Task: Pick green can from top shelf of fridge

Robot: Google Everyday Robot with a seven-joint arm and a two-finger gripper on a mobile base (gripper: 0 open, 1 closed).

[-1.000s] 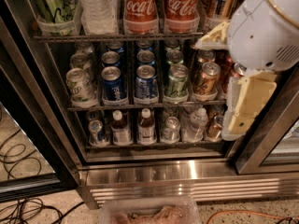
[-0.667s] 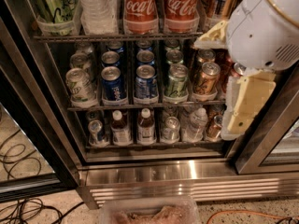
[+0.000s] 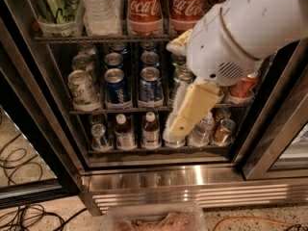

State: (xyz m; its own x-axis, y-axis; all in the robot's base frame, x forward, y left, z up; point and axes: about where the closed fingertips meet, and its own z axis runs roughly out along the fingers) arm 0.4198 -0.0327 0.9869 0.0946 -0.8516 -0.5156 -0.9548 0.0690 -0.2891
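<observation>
Coca-Cola cans stand right of the green can; gripper below, fingers spread empty.

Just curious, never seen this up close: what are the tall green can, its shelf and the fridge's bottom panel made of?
The green can looks like thin glossy metal, judging by its sheen. The top shelf seems dark wire, thin bars showing. The base of the fridge looks like brushed stainless steel, mirroring light. The gripper, before the middle shelves, has matte cream fingers, probably plastic.
</observation>
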